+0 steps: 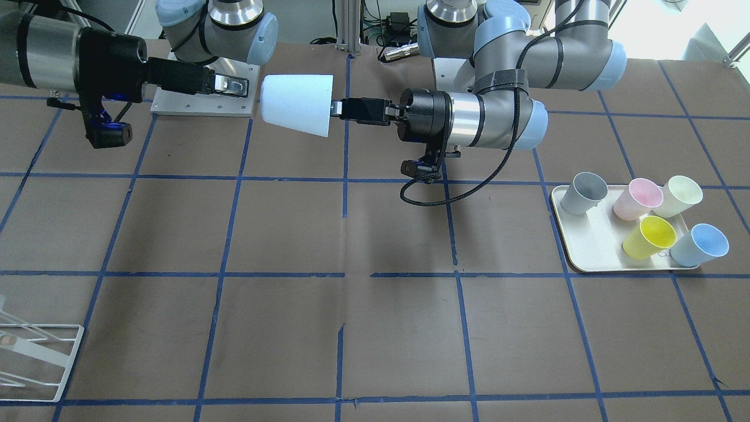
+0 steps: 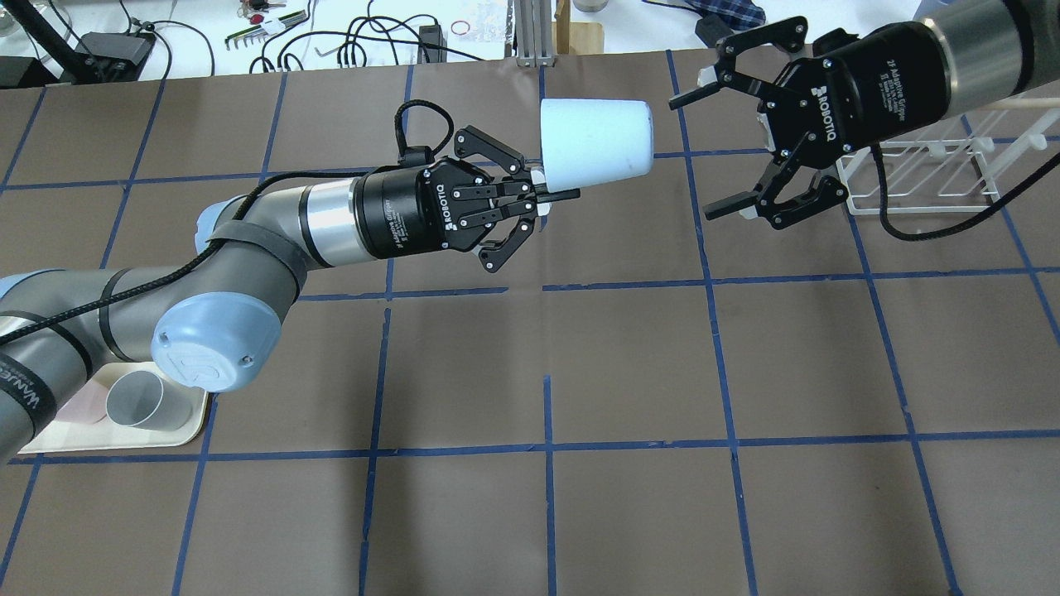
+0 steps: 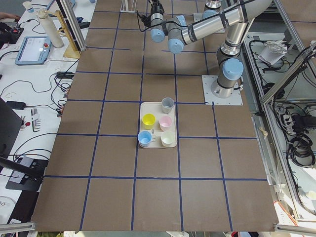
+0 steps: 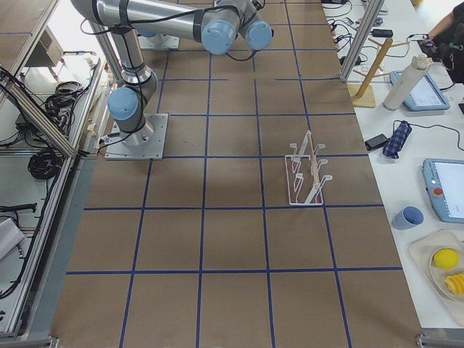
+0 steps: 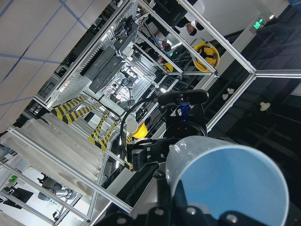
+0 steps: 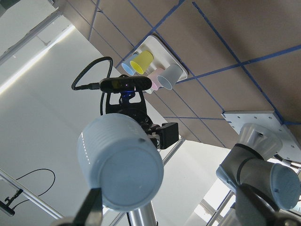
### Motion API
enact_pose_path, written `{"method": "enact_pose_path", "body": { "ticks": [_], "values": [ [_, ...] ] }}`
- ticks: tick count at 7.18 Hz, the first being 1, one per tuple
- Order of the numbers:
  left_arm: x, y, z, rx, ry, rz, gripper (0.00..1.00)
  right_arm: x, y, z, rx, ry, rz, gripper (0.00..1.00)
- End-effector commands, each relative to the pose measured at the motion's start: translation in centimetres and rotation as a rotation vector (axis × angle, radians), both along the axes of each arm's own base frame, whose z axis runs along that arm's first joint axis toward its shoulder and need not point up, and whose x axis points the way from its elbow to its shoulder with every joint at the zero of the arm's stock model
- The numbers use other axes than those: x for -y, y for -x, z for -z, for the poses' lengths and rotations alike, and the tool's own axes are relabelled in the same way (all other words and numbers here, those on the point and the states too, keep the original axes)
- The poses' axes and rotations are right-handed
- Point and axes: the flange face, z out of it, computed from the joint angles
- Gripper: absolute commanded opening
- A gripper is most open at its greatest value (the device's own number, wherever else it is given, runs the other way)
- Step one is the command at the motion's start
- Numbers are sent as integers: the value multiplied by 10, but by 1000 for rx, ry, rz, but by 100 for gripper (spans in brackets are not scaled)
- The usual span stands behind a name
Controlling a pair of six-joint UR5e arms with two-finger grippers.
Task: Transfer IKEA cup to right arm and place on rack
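My left gripper (image 2: pixel 551 194) is shut on the rim of the pale blue IKEA cup (image 2: pixel 596 141) and holds it on its side high above the table, base toward the right arm. My right gripper (image 2: pixel 694 157) is open wide, facing the cup's base across a short gap without touching it. In the front view the cup (image 1: pixel 296 105) lies between the right gripper (image 1: pixel 234 86) and the left gripper (image 1: pixel 345 109). The right wrist view shows the cup's base (image 6: pixel 124 169); the left wrist view shows its open mouth (image 5: pixel 230 183). The white wire rack (image 2: pixel 919 178) stands in front of the right gripper.
A beige tray (image 1: pixel 586 246) on the left arm's side holds a second pale blue cup (image 1: pixel 700 245), a yellow cup (image 1: pixel 649 236), a grey cup (image 1: pixel 583 193), a pink cup (image 1: pixel 636 199) and a cream cup (image 1: pixel 679 196). The rack (image 4: pixel 308 174) stands on the brown gridded table.
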Motion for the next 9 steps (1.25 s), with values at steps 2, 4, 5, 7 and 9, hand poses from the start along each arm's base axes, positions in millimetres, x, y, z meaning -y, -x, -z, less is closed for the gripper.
{"method": "enact_pose_path", "body": {
  "ticks": [2,4,5,7,9],
  "values": [
    [0,0,1,-3,-2,-1,0,10,-30,5,57,12,4,100],
    [0,0,1,-4,-2,-1,0,12,-34,4,69,22,12,100],
    [0,0,1,-3,-2,-1,0,12,-34,6,67,24,9,100],
    [0,0,1,-4,-3,-1,0,12,-34,6,67,29,10,100],
    [-1,0,0,-4,-2,-1,0,15,-34,1,67,32,20,78]
  ]
}}
